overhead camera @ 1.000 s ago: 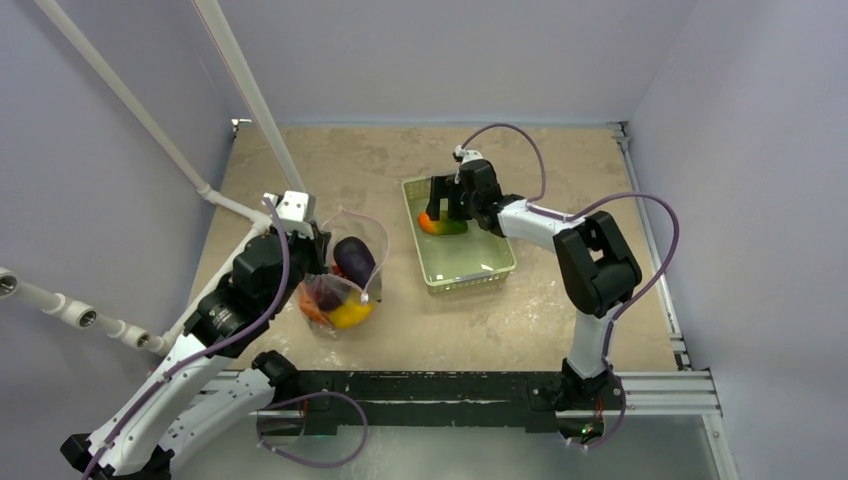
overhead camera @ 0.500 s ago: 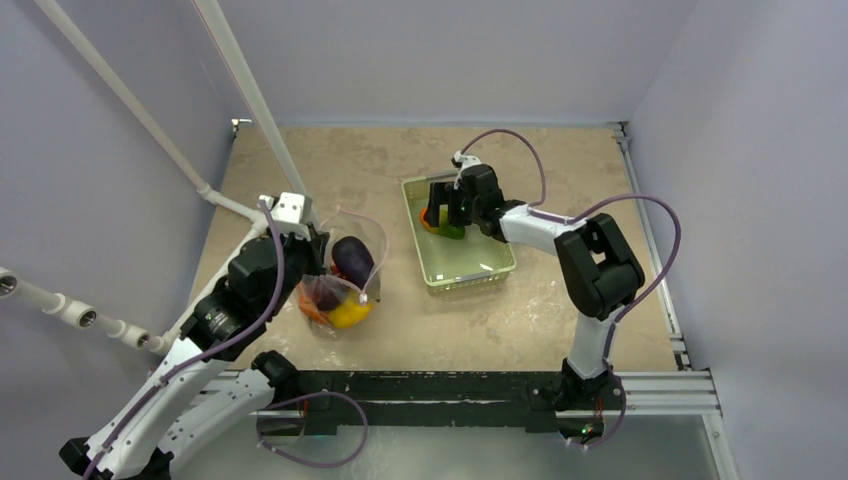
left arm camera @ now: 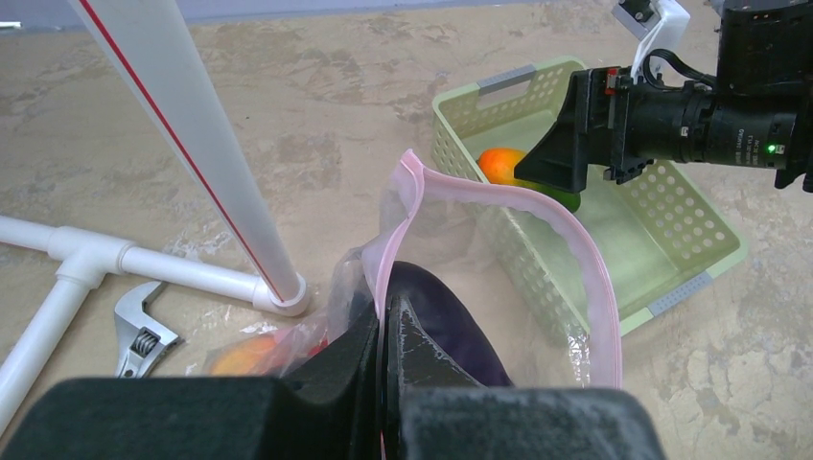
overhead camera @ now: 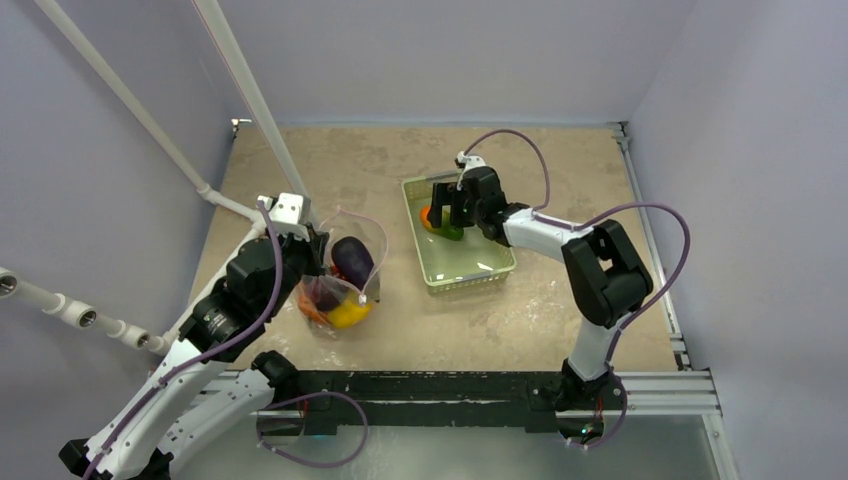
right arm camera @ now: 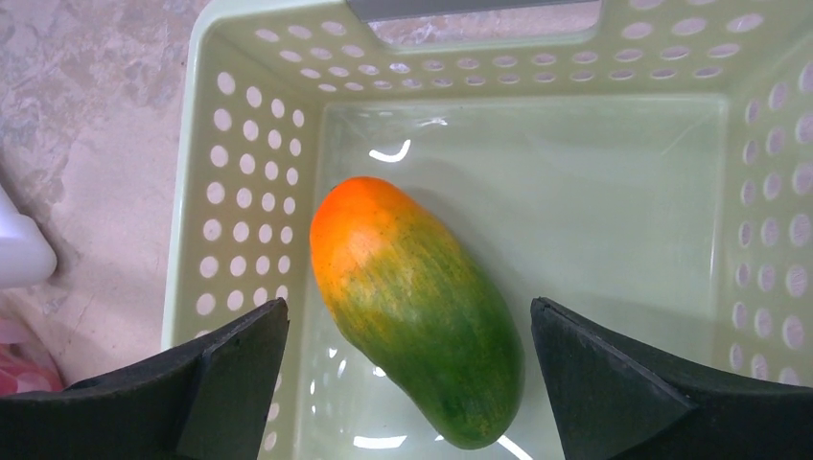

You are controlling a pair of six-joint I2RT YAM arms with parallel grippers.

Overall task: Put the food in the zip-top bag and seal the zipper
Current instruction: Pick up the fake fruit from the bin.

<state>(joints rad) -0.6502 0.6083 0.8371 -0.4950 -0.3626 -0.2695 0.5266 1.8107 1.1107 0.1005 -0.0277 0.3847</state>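
The clear zip-top bag (overhead camera: 343,283) stands open left of centre. Inside it are a purple eggplant (overhead camera: 353,258), a yellow pepper (overhead camera: 349,315) and other food. My left gripper (left arm camera: 387,331) is shut on the bag's near rim, pinching the pink zipper (left arm camera: 578,251) strip, and the mouth stays open. An orange-and-green mango-like fruit (right arm camera: 417,307) lies in the pale green basket (right arm camera: 197,172). My right gripper (right arm camera: 407,309) hangs open just above it, one finger on each side, touching nothing. From above, the right gripper (overhead camera: 447,207) is over the basket's far half.
A white pipe frame (overhead camera: 245,95) slants across the left side, and its foot (left arm camera: 278,292) stands close behind the bag. A metal wrench (left arm camera: 142,333) lies beside the pipes. The basket (overhead camera: 470,268) sits right of the bag, and walls close in the table on three sides.
My right gripper has shifted slightly over the fruit in the basket, staying open. The left gripper and the bag have not moved.
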